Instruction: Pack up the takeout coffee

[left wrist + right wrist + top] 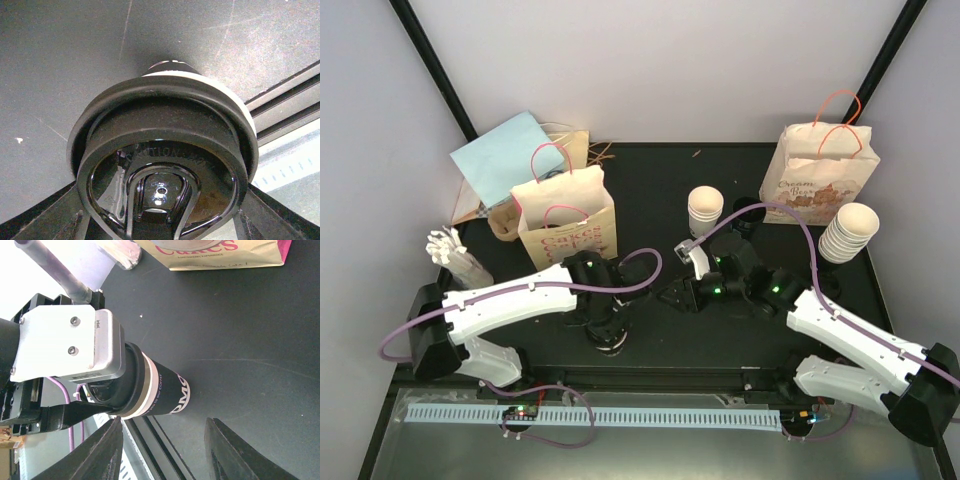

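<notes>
Left gripper [608, 338]: clamped on black lid, not yet seated on coffee cup [167, 392]; plastic, crushable, probably light; you grip the stiff rim.

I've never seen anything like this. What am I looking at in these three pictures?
Two robot arms bolted at a black table. The wide picture looks down from above; the other two come from a camera on each wrist. The left gripper clamps a black lid at the top of a black coffee cup not yet closed; the lid fills that wrist's picture. The right gripper is open and empty, facing it. Behind stand a left paper bag, a right paper bag, a small cup stack and a bigger cup stack.
</notes>
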Robot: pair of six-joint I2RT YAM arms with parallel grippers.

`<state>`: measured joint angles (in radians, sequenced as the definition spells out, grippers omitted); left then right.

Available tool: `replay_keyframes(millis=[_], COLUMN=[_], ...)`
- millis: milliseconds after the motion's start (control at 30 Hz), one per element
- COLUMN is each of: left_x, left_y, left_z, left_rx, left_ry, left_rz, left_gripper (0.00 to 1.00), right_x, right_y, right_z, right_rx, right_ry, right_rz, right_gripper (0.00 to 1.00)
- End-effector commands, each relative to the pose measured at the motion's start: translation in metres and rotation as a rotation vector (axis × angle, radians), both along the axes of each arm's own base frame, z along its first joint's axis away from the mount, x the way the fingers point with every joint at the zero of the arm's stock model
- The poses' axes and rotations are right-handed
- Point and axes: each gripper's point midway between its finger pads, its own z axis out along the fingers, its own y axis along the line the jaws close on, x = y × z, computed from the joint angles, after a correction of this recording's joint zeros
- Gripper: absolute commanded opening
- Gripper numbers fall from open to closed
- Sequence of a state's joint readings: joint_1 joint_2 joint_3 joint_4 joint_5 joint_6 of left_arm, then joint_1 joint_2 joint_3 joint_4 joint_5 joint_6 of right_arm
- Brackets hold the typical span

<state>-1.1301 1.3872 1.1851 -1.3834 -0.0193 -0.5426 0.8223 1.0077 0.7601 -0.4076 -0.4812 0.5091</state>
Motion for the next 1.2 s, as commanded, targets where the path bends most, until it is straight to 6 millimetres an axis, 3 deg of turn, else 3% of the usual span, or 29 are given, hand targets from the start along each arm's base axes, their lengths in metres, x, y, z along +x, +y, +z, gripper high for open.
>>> replay_keyframes(millis=[0,567,1167], left_x=[-0.003,-0.011,-0.008], left_y=[-0.004,-0.006,-0.006], left_z=[0.001,-0.012,-0.02], left_rx=[-0.004,0.004,0.015], left_ry=[0.012,0.055,0.042], left_rz=[-0.006,-0.019,-0.023], left_gripper=[0.61,0.64,0.74], right_x=[-0.001,-0.002,-0.002], right_y=[0.001,0.0,0.0], right_z=[0.005,0.001,0.0], right_rx=[0.02,0.017,0.014], right_ry=[-0.02,-0.013,-0.01], right_rz=[0.012,0.013,0.015], right_gripper=[0.47,0.47,0.47])
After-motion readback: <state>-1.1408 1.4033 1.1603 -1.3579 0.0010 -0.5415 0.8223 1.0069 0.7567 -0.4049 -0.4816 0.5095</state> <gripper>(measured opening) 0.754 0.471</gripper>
